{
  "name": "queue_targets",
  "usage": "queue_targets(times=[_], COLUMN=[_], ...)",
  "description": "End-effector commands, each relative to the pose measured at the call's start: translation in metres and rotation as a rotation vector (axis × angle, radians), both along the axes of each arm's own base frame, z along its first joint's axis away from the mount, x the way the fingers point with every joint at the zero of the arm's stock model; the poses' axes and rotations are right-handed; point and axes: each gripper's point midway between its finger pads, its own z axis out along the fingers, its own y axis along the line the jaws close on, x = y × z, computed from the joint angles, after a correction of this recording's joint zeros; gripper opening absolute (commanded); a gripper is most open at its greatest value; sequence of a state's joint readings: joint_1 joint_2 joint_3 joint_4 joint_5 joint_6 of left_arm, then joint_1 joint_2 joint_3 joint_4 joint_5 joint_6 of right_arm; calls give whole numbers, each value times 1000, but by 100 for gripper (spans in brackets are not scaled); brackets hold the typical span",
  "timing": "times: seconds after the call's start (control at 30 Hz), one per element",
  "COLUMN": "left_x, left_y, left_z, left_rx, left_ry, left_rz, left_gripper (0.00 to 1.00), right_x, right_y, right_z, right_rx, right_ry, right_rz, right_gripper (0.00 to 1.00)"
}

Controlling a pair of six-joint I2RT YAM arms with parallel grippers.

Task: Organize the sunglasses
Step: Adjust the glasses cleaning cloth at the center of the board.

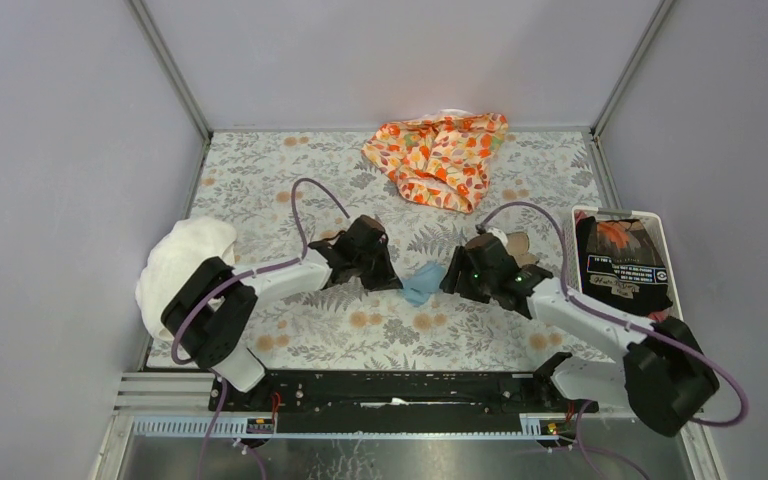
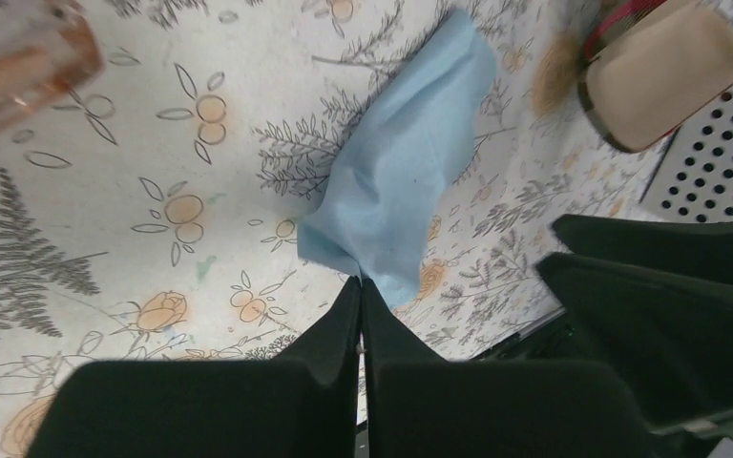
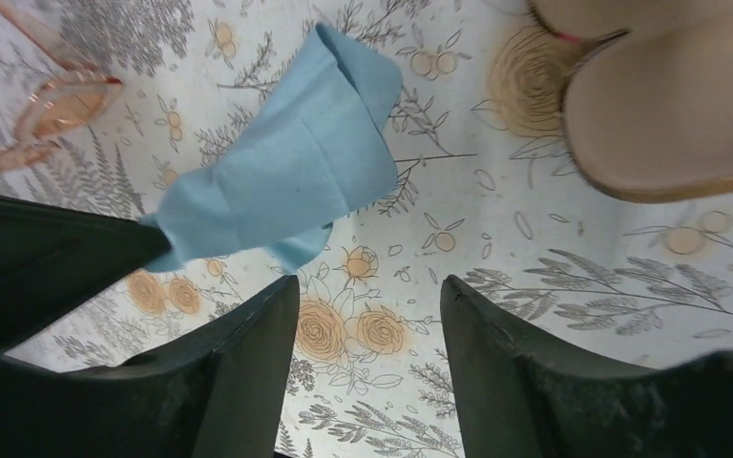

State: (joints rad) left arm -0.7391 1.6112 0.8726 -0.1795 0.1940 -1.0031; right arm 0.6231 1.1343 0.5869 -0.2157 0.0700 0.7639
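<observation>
The cloth (image 2: 391, 181) is pinched by 1 corner in the closed left gripper (image 2: 361, 291). The right gripper (image 3: 367, 296) is seen part-open, with nothing between its jaws. The sunglasses (image 3: 57, 113) are seen on the table, left of the cloth. The thin pinch could be lost, or the 2 close-set grippers could be knocked together.

**Floral counter and what lies on it**

The counter (image 1: 260, 190) has a leaf-and-flower print. A blue cloth (image 1: 423, 282) sits mid-counter, with the sunglasses (image 3: 62, 110) to its left and a tan case (image 3: 668, 105), apparently open, to its right. Orange patterned fabric (image 1: 440, 158) lies at the far edge, a white towel (image 1: 180, 265) at the left edge and a white tray (image 1: 620, 211) at the right.
</observation>
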Motion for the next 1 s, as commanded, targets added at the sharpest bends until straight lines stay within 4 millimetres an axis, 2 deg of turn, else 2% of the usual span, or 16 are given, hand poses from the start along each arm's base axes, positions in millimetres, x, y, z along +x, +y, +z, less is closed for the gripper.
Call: queue_targets(times=[0.0,0.2,0.43,0.63,0.77,0.87,0.97], left_x=[8,6,6,5,5,5,6], left_y=[6,3,2,1,1,2,2], left_z=[10,8,9,7,8,8,11], left_rx=[-7,-14,-13,-15,-17,-17,-16], left_ry=[-40,-26,-28,-23,-27,-29,-41], left_rz=[-1,-21,-36,-41,-43,-43,-52], left_gripper=[0,0,0,0,0,0,0], right_x=[18,30,33,39,37,37,38], right_y=[27,37,33,28,29,28,28], right_z=[3,-27,-51,-61,-65,-63,-52], right_rx=[1,-60,-106,-154,-153,-152,-142], right_ry=[-22,44,95,96,108,102,81], right_rz=[26,27,-15,-44,-37,-40,-38], right_gripper=[60,50,44,34,18,1,0])
